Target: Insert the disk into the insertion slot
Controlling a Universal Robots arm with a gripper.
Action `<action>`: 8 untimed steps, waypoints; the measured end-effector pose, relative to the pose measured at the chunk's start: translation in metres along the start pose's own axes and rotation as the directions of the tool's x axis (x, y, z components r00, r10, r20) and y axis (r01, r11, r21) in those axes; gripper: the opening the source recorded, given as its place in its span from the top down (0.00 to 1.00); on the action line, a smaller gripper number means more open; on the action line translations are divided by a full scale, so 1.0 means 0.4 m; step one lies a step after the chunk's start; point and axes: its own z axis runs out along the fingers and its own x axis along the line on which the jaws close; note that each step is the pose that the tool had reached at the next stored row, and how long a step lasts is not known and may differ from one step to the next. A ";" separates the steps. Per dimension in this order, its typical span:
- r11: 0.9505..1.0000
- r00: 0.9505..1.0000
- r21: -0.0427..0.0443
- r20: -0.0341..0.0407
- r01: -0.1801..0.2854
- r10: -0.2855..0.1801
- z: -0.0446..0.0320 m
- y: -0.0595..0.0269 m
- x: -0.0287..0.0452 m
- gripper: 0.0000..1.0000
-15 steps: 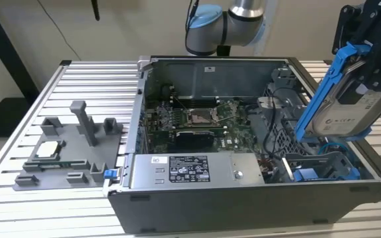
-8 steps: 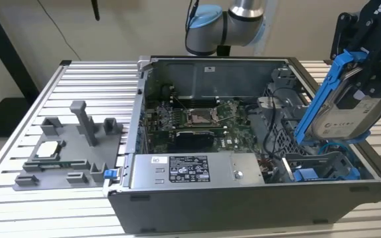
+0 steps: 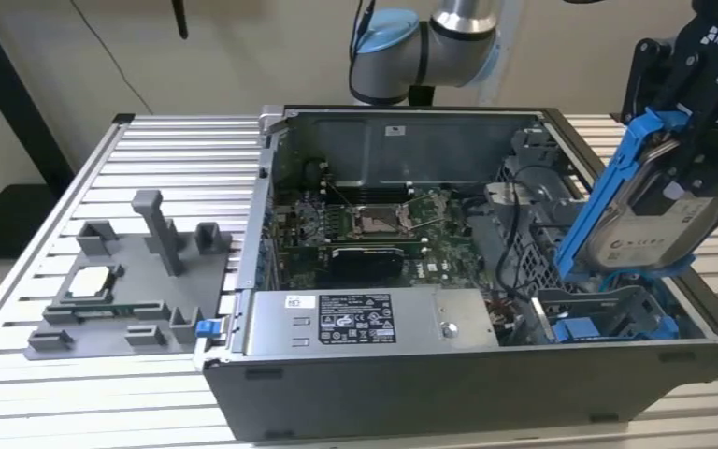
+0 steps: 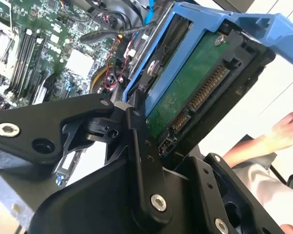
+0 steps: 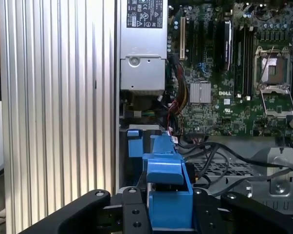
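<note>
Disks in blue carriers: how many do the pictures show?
1. The disk, held tilted by the gripper, is over the insertion slot at the exterior view's right. Others may be hidden inside the case.

Silver arm [image 3: 463,13] with pale-blue joint caps [image 3: 381,30], black end effector [image 3: 686,140].

Exterior view: soft, even indoor light. Ribbed surface [image 3: 35,374] bright; computer case [image 3: 459,383] interior dimmer, shadows shallow.
Second wrist view: background beyond the disk [image 4: 185,92] washed out white, motherboard [image 4: 34,53] in moderate light.
First wrist view: even light, pale streaks along the surface; disk's blue frame nearest the lens soft-focused.
</note>
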 end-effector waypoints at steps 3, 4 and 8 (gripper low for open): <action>1.000 1.000 -0.007 0.000 0.000 0.000 0.011 -0.005 0.000 1.00; 1.000 1.000 -0.010 0.000 0.000 0.000 0.014 -0.006 0.000 1.00; 1.000 1.000 -0.023 0.000 0.000 0.000 0.027 -0.010 0.000 1.00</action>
